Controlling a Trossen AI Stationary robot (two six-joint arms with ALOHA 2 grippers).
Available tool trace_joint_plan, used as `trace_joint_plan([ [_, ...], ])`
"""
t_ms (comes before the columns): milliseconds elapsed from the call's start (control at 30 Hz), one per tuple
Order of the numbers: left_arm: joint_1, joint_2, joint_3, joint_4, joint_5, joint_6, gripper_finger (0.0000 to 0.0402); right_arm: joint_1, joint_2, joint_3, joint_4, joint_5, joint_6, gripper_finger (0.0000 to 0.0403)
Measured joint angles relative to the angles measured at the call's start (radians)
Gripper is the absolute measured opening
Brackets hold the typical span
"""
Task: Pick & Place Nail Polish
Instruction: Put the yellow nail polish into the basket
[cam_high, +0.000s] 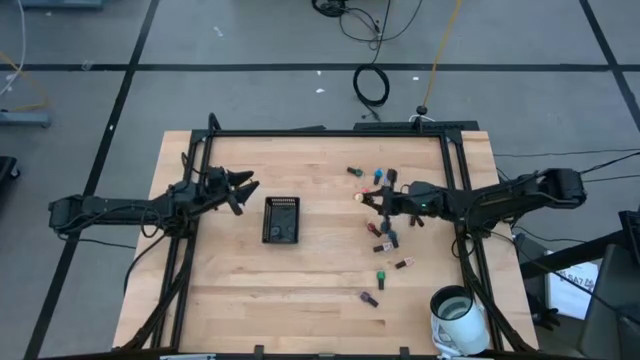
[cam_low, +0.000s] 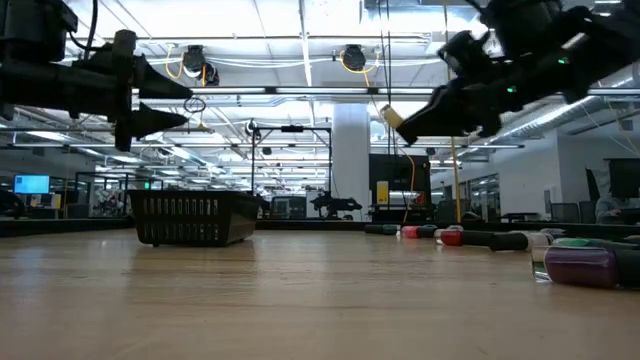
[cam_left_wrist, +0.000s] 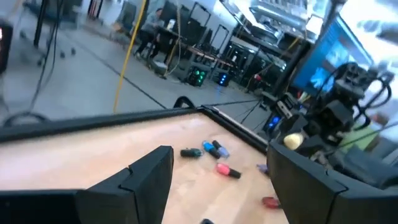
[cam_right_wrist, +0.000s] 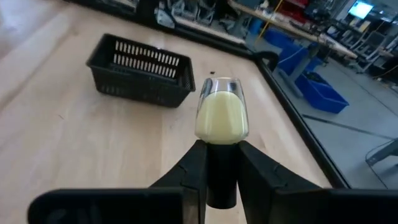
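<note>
The right end effector grips a cream nail polish bottle above the desk. The black tray sits mid-desk. The left end effector hangs open beside it.

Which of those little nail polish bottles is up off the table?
The pale yellow bottle, gripped by its dark cap in the right gripper. The others lie on the wood.

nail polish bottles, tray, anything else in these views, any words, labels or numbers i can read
No text can be read in any view.
The cream nail polish bottle, held cap-first in the shut right end effector: no label shows.
The black slotted tray: no marking.
The bottles lying on the table: too small to tell.
The blue screens in the room behind: blurred, unreadable.
</note>
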Motion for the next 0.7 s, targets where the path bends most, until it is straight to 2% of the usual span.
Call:
trace_joint_plan([
  [100,-0.013,0.077,0.019,-0.010,0.004,-0.088,0.0255,-0.012,0.106,0.100,-0.041,0.010,-0.046,0.0049],
  [167,-0.028,0.165,0.062,-0.008,0.007,-0.125,0.0255,-0.016,0.184,0.165,-0.048,0.059,-0.088,0.0049],
  [300,-0.047,0.359,0.198,-0.010,0.023,-0.110,0.0255,-0.020,0.310,0.283,-0.046,0.156,-0.182,0.0049],
  [400,-0.045,0.498,0.307,-0.009,0.079,-0.090,0.0255,-0.019,0.385,0.354,-0.048,0.196,-0.220,0.0049],
  [500,-0.045,0.626,0.402,-0.015,0.120,-0.101,0.0255,-0.017,0.429,0.404,-0.049,0.202,-0.244,0.0049],
  [700,-0.044,0.825,0.535,-0.014,0.125,-0.127,0.0255,-0.002,0.467,0.464,-0.048,0.196,-0.289,0.0049],
])
